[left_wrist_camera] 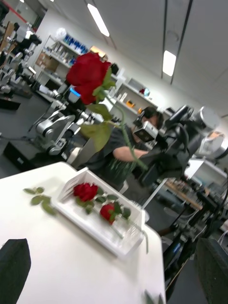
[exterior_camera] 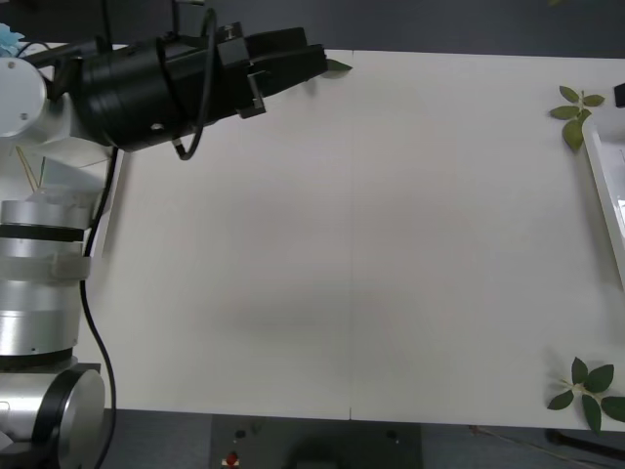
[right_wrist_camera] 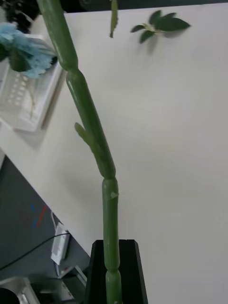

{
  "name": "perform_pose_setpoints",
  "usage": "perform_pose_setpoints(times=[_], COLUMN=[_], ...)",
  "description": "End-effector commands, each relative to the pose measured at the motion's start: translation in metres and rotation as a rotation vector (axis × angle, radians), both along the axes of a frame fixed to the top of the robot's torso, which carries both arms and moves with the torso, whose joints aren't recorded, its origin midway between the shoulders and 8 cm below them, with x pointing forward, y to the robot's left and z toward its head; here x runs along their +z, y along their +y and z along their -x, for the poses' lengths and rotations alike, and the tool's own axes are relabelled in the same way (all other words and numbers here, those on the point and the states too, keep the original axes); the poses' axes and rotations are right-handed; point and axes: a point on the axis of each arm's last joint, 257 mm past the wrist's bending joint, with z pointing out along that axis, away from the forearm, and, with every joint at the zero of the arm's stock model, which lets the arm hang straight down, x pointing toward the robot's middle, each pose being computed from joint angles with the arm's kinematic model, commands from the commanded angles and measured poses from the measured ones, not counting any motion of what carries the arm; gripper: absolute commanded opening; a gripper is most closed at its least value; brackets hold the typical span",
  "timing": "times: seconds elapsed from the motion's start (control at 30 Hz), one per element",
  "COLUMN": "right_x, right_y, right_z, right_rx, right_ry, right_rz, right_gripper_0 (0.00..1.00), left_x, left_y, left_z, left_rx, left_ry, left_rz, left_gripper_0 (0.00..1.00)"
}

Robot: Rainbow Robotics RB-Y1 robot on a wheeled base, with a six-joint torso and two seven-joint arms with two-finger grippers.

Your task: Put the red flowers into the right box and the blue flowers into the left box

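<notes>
At the far left edge of the white table (exterior_camera: 352,244) lay the shallow ribbed white translucent plastic tray, the left box (right_wrist_camera: 21,107). A fluffy pale sky-blue flower cluster (right_wrist_camera: 21,50) rested at its rim, part of the blue flowers.

Over that tray, the black left gripper (exterior_camera: 311,61) reached rightward along the far edge of the table. Its two black fingers (left_wrist_camera: 14,266) were spread wide apart with nothing between them. Just beyond its tip lay a sprig of green leaves (exterior_camera: 337,66).

The middle of the table was bare.

At the right, the black right gripper (right_wrist_camera: 113,251) was clenched around the long green jointed stem (right_wrist_camera: 90,123) of a red artificial rose (left_wrist_camera: 88,76). The bloom was held high in the air, off the table, on the far side of the right box.

The right box (left_wrist_camera: 78,219), a white rectangular container on the table's right edge, held two more red roses (left_wrist_camera: 85,191) lying side by side with their leaves.

Two loose sprigs of green leaves lay beside that box, one at the far right corner (exterior_camera: 576,112) and one at the near right corner (exterior_camera: 591,386).
</notes>
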Motion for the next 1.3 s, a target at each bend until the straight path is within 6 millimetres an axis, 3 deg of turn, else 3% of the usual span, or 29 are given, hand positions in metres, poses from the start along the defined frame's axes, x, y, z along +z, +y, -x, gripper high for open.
perform_pose_setpoints(times=[0.03, 0.23, 0.33, 0.53, 0.67, 0.8, 1.0, 1.2, 1.3], right_x=[0.02, 0.002, -0.009, -0.029, -0.047, -0.079, -0.132, -0.171, -0.178], right_y=[-0.059, -0.152, -0.187, -0.264, -0.31, -0.357, -0.41, -0.418, -0.42], right_z=[-0.003, -0.001, -0.001, 0.008, 0.02, 0.033, 0.055, 0.06, 0.058], right_rx=[-0.076, -0.257, -0.335, -0.516, -0.625, -0.742, -0.871, -0.895, -0.894], right_ry=[-0.032, 0.037, 0.064, 0.127, 0.171, 0.198, 0.196, 0.196, 0.185], right_rz=[0.154, 0.353, 0.412, 0.519, 0.579, 0.616, 0.664, 0.681, 0.71], right_gripper_0=[0.0, 0.0, 0.0, 0.0, 0.0, 0.0, 0.0, 0.0, 0.0], left_x=[-0.01, -0.027, -0.032, -0.068, -0.09, -0.111, -0.135, -0.14, -0.146], left_y=[0.042, 0.108, 0.133, 0.174, 0.19, 0.187, 0.15, 0.102, 0.093], left_z=[-0.004, -0.011, -0.006, 0.01, 0.02, 0.035, 0.045, 0.039, 0.034], left_rx=[0.05, 0.163, 0.203, 0.33, 0.426, 0.434, 0.358, 0.206, 0.147], left_ry=[-0.032, 0.098, 0.161, 0.269, 0.288, 0.261, 0.019, -0.348, -0.471], left_rz=[-0.14, -0.318, -0.382, -0.593, -0.756, -0.908, -1.1, -1.137, -1.151], left_gripper_0=[1.0, 1.0, 1.0, 1.0, 1.0, 1.0, 1.0, 1.0, 1.0])
